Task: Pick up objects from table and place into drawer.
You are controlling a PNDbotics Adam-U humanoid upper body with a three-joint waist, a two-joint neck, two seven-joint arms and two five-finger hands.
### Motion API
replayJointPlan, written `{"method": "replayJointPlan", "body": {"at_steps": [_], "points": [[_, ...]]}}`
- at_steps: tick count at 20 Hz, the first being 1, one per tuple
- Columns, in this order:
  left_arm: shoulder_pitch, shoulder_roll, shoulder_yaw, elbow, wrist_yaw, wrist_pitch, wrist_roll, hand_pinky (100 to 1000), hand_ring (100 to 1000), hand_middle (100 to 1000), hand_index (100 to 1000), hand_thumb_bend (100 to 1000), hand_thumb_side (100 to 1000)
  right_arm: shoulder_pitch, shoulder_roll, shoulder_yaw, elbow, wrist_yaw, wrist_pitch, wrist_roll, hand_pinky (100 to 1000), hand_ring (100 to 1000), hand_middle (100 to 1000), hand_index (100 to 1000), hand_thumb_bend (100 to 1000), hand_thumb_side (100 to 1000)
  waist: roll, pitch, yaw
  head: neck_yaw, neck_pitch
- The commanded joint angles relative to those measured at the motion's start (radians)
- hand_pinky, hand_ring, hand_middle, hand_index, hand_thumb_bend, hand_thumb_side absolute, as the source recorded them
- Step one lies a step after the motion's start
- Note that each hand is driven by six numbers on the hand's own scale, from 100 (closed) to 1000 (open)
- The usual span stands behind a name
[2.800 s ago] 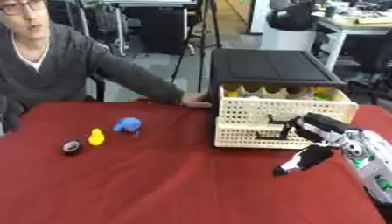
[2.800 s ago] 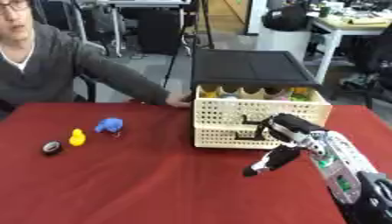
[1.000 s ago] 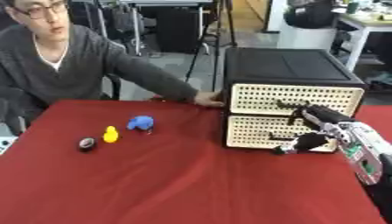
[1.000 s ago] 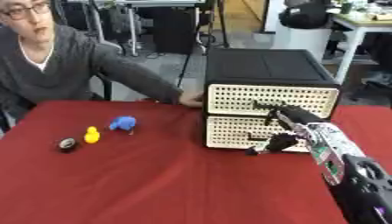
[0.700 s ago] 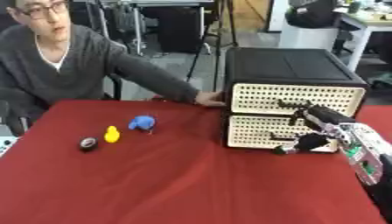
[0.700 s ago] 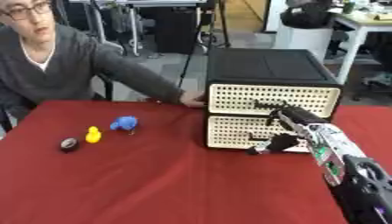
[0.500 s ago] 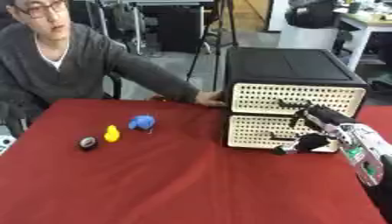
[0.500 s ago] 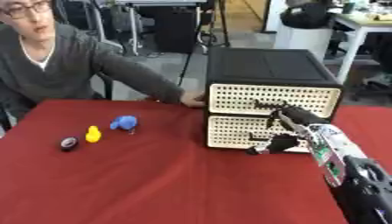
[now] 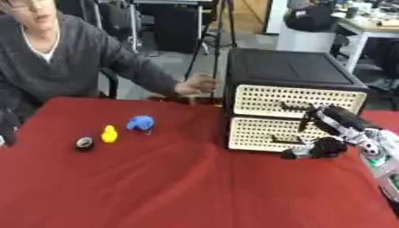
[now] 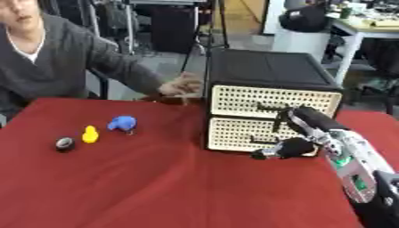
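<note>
Right hand (image 9: 331,133), fingers extended and relaxed, rests against the front of the drawer (image 9: 296,100), now pushed shut after standing open. Blue object (image 9: 140,122), yellow object (image 9: 109,133) and dark object (image 9: 84,143) remain on the tabletop (image 9: 171,187), well left of the hand, so reopening seems needed.

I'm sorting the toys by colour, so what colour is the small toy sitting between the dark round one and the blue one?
Yellow. The small toy shows best in the left eye view.
</note>
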Motion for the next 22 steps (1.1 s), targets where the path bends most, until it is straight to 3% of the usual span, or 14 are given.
{"method": "replayJointPlan", "body": {"at_steps": [1, 10, 22], "points": [[0.002, 0.028, 0.019, -0.021, -0.005, 0.0, -0.001, 368, 394, 488, 786, 100, 721, 0.032, -0.035, -0.028, -0.09, -0.076, 0.004, -0.029, 184, 100, 100, 584, 902, 678, 0.001, -0.012, -0.004, 0.008, 0.007], [0.061, 0.018, 0.038, -0.027, -0.022, -0.02, -0.002, 365, 389, 484, 784, 100, 733, 0.144, -0.021, -0.063, -0.209, -0.161, 0.019, -0.112, 190, 100, 100, 585, 859, 730, -0.001, -0.014, -0.015, 0.017, 0.009], [0.097, 0.001, 0.044, -0.015, -0.01, -0.067, -0.028, 359, 383, 479, 781, 100, 738, 0.185, -0.009, -0.061, -0.27, -0.282, 0.007, -0.185, 198, 100, 100, 596, 823, 767, 0.002, -0.01, -0.026, 0.037, -0.004]]}}
